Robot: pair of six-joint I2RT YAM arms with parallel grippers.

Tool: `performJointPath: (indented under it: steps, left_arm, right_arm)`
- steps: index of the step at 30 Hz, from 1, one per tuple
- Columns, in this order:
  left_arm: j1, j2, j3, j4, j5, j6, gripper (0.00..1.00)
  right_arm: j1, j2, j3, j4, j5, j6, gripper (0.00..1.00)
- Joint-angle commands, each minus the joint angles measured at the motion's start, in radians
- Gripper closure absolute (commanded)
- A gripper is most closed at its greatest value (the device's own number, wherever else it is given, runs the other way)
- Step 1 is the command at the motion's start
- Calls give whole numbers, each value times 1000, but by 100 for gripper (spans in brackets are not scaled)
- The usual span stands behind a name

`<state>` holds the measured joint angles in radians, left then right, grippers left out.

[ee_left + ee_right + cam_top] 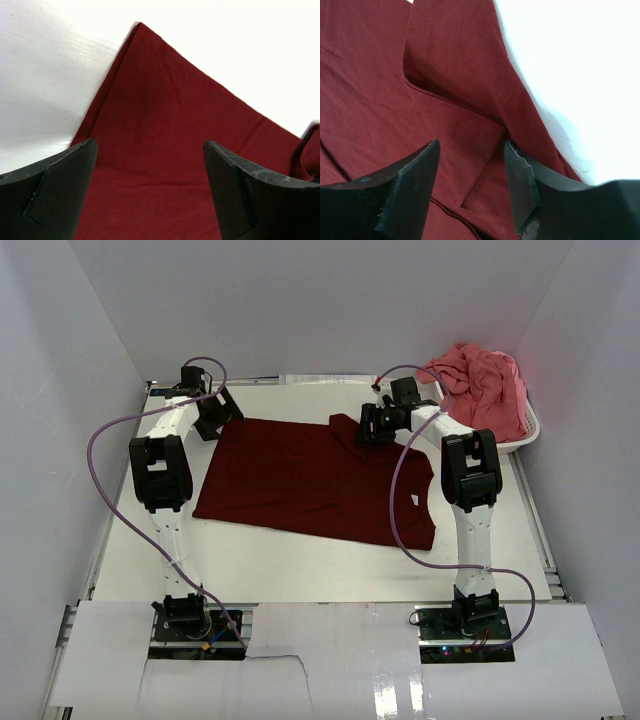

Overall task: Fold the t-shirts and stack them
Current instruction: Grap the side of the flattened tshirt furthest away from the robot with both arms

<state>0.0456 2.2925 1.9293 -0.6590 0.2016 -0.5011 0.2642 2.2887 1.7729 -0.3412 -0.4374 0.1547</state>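
The dark maroon t-shirt (310, 480) lies spread nearly flat across the middle of the white tabletop (260, 565), with one ridge of cloth raised at its far right. The left claw (150, 145) hangs wide open over the shirt's far left corner and holds nothing. The right claw (471, 145) is partly open, straddling the raised fold without clamping it. The coral pink t-shirt (485, 385) sits crumpled in the white basket (530, 435) at the far right corner.

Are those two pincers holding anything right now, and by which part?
Nothing is held: the left pincer hangs open over a corner of the maroon t-shirt, the right pincer over a fold in it.
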Motion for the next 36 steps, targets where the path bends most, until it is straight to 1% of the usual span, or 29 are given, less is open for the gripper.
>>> performJointPath:
  steps: [1, 2, 3, 6, 7, 8, 9, 10, 12, 17, 20, 22, 28, 32, 36]
  left_arm:
    - [-3, -70, 30, -2, 13, 9, 2]
    - [-3, -71, 30, -2, 13, 7, 2]
    - [-3, -71, 30, -2, 13, 9, 2]
    - [-3, -70, 28, -2, 10, 10, 2]
    - [-3, -70, 28, -2, 10, 10, 2]
    - [-1, -68, 30, -2, 9, 10, 2]
    - [-3, -67, 33, -2, 10, 10, 2]
    - [-3, -59, 40, -4, 10, 9, 2]
    - [-1, -47, 60, -19, 13, 10, 2]
    - [-1, 21, 200, -77, 1, 13, 3]
    - [0, 48, 232, -93, -8, 4, 7]
    - [2, 59, 234, -94, -17, -2, 11]
    - [4, 111, 258, -111, -56, -2, 16]
    - [4, 134, 264, -111, -67, 9, 16]
    - [4, 166, 292, -117, -77, 35, 18]
  right_arm:
    - [0, 2, 34, 2, -3, -6, 41]
    - [0, 6, 37, 2, -4, -6, 45]
    - [0, 14, 45, 2, -10, -6, 51]
    - [0, 26, 56, 10, -40, 0, 56]
    - [0, 28, 59, 14, -49, 3, 62]
    - [0, 29, 62, 16, -57, 9, 72]
    - [0, 31, 66, 19, -64, 14, 77]
    - [0, 31, 69, 24, -78, 17, 80]
    - [0, 23, 74, 27, -78, 19, 92]
    - [-5, -12, 86, 27, -61, 13, 92]
    - [-11, -47, 91, 28, -60, 9, 92]
    - [-19, -77, 89, 28, -57, 5, 92]
    - [-36, -158, 71, 30, -34, -12, 92]
    - [-48, -198, 69, 30, -38, -15, 92]
    - [-57, -221, 85, 28, -47, -17, 92]
